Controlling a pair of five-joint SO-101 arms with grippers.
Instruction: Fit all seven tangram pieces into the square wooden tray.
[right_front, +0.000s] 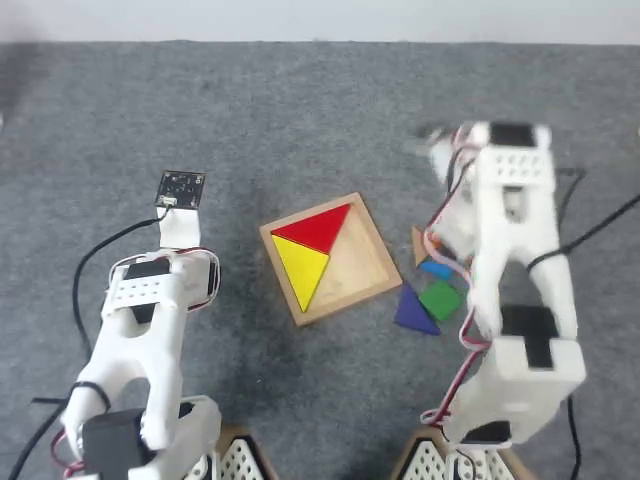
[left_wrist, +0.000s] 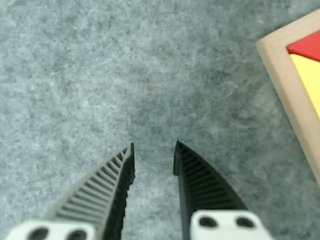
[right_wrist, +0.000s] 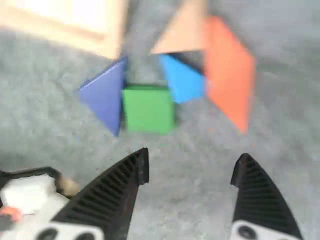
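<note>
A robotics lab setup: a bench (right_front: 300, 110) covered in grey felt, white plastic left arm (right_front: 140, 330) and right arm (right_front: 515, 250) with loose cables (right_front: 76, 300) flanking the wooden tray (right_front: 350, 299), bare pale wall (right_front: 320, 18) beyond it.

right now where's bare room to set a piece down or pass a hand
Bare mat lies beyond the tray and between it and the left arm. Inside the tray, bare wood borders the red triangle and yellow triangle. Crowded: right of the tray, where green square, dark blue triangle, light blue piece and tan triangle cluster by the right arm.
</note>
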